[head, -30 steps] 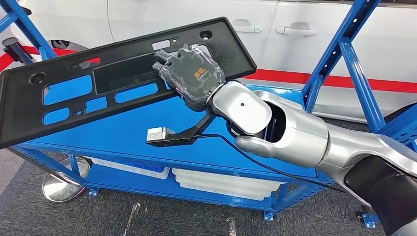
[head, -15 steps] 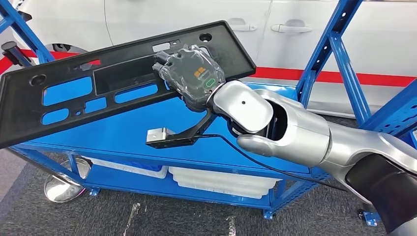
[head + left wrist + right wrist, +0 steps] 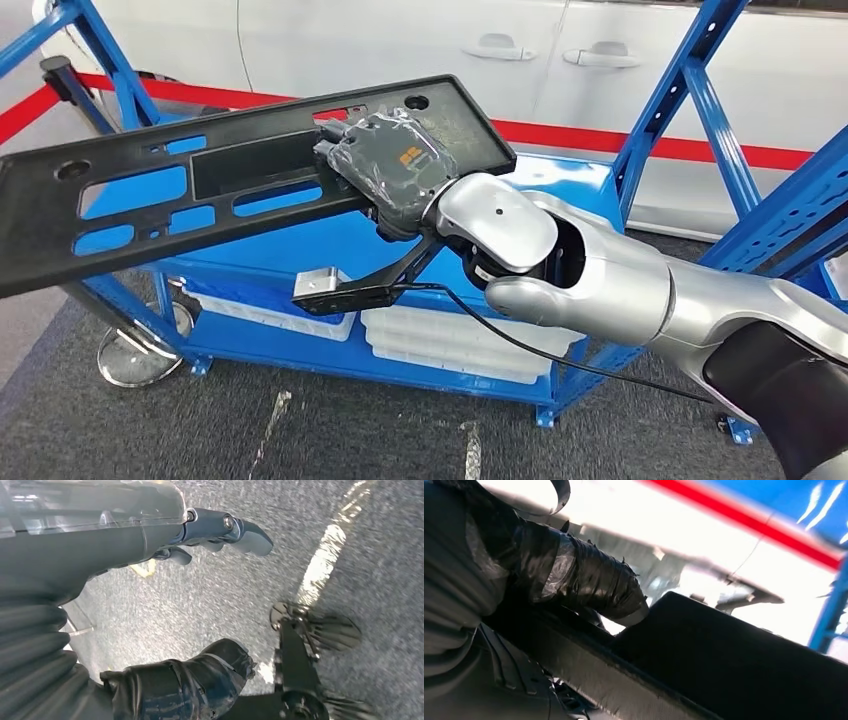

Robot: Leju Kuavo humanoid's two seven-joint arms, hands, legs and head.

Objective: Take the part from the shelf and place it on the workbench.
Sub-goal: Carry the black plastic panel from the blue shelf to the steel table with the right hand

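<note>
The right hand (image 3: 395, 170) grips the part (image 3: 200, 180) near one end, fingers closed on its edge; the long black panel juts out above the blue shelf (image 3: 560, 180), probably light, stiff, prone to swing; left hand (image 3: 165, 680) holds nothing.

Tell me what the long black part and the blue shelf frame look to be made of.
The black part, held by the right hand, looks like matte moulded plastic: thin, with cut-out slots and a recessed pocket. The shelf frame looks like blue-painted metal, judging by its glossy angled struts; the perforated upright suggests steel.
</note>
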